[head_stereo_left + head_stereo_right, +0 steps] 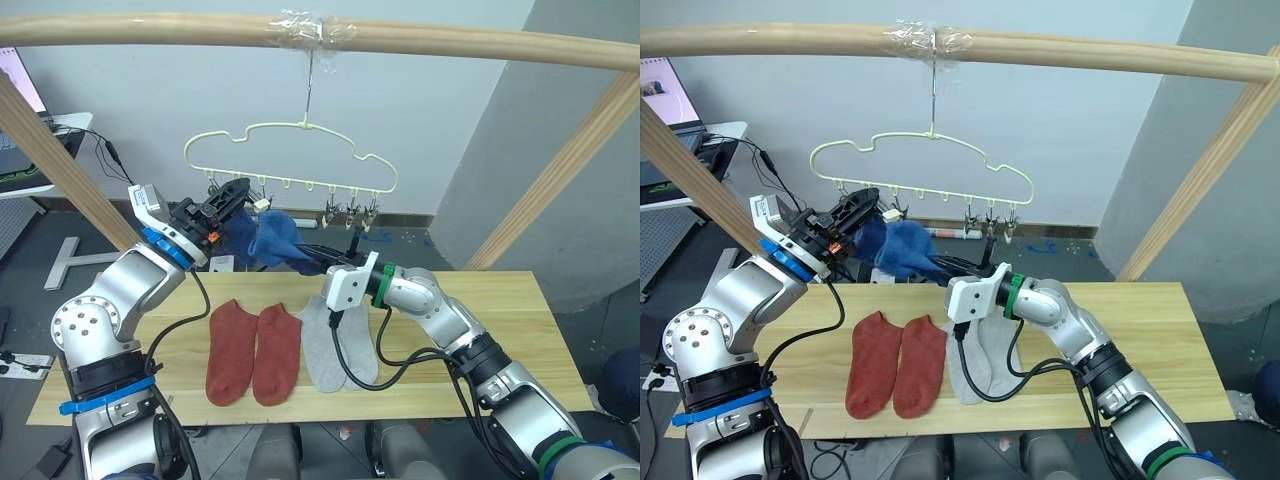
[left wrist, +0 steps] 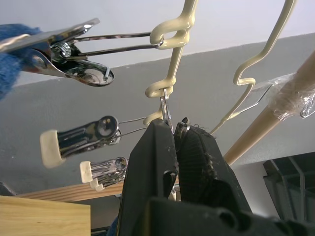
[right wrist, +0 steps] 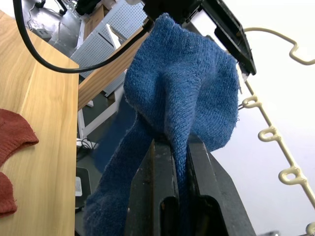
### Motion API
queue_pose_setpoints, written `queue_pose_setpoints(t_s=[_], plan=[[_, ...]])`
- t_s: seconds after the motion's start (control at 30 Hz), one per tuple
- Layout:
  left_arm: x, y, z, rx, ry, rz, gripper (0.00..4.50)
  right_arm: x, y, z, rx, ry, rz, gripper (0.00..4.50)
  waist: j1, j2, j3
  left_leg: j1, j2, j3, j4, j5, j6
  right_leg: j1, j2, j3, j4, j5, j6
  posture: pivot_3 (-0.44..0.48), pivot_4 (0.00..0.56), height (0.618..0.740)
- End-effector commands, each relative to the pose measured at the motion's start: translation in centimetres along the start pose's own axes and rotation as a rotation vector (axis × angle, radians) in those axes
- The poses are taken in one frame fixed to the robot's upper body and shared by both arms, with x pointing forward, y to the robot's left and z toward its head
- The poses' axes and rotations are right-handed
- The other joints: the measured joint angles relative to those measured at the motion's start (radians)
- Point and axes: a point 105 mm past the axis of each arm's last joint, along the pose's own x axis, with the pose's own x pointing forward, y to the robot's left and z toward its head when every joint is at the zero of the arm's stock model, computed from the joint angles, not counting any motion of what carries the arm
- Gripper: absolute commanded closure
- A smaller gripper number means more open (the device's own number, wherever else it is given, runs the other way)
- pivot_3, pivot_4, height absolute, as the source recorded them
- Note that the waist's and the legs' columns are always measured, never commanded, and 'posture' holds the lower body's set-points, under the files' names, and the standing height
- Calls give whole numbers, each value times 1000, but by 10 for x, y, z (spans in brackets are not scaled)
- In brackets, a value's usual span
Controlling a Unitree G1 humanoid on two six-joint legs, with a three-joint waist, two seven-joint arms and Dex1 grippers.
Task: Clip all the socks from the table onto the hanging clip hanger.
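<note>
Plenty of bare wood on the table (image 1: 500, 330) toward its right end and along its front edge. Four socks lying flat in a row near the middle — two rust-red socks (image 1: 254, 352) side by side, two grey socks (image 1: 337, 345) just beside them. Up in the air, a fuzzy blue sock (image 3: 182, 93) pinched tight in the right gripper (image 3: 172, 147), close under the clip hanger (image 1: 290, 165). Left gripper (image 2: 174, 135) squeezed on a metal clip (image 2: 166, 105) at the hanger's left end, just beside the blue sock.

Grey socks (image 1: 330, 345) partly behind right end effector (image 1: 312, 252); clip in left end effector (image 2: 178, 135) partly hidden
</note>
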Motion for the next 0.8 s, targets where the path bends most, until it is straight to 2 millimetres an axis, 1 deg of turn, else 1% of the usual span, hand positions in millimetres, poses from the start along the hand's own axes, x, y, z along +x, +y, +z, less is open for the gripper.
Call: queue_pose_setpoints(t_s=[0.03,0.4,0.6,0.8], plan=[[0,-19,3,26,-2,-70,4310,5,-14,8,-36,-38,-44,4473,0,0,0,0,0,0,0,0,0,0,0,0,0,0,0,-84,189,740],[0,-21,-2,32,17,-77,4310,7,-10,16,-10,-75,-4,4473,0,0,0,0,0,0,0,0,0,0,0,-1,0,0,0,-82,184,740],[0,-25,-8,40,44,-97,4310,9,-3,17,34,-88,62,4473,0,0,0,0,0,0,0,0,0,0,0,-1,-1,0,0,-83,180,740],[-2,-26,-14,72,93,-102,4310,9,-14,15,25,-92,68,4473,0,0,0,0,0,0,0,0,0,0,0,-1,0,0,0,-83,179,740]])
